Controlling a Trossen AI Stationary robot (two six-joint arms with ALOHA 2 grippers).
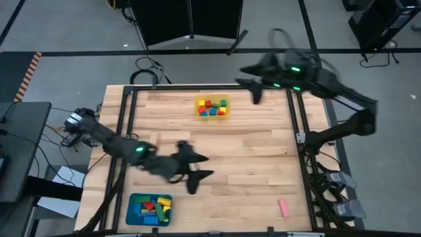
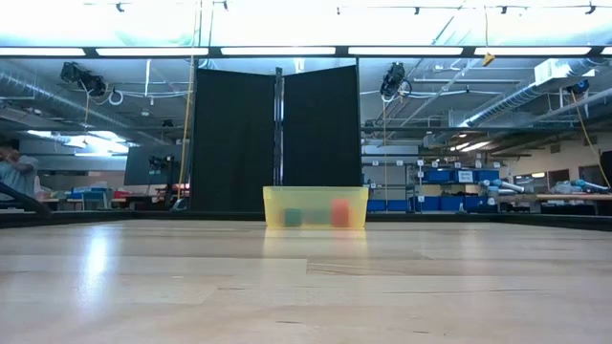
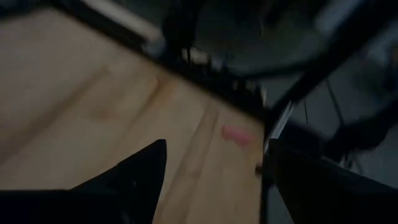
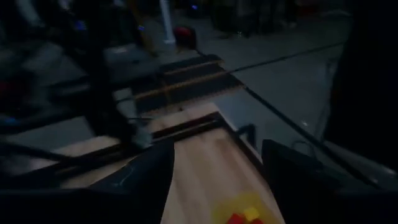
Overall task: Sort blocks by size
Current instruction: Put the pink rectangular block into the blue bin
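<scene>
Alone, pink block (image 1: 283, 208) lies nearly lengthwise front-to-back; both pincers, left (image 1: 199, 166) and right (image 1: 247, 89), open.

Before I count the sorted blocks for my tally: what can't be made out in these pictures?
- Yellow tray, high view: blocks too small to size; low view: its wall blurs them.
- Teal tray, high view: blocks overlap, no count.
- Pink block: a blur in the left wrist view.
- Both trays: mostly outside the wrist views.
</scene>
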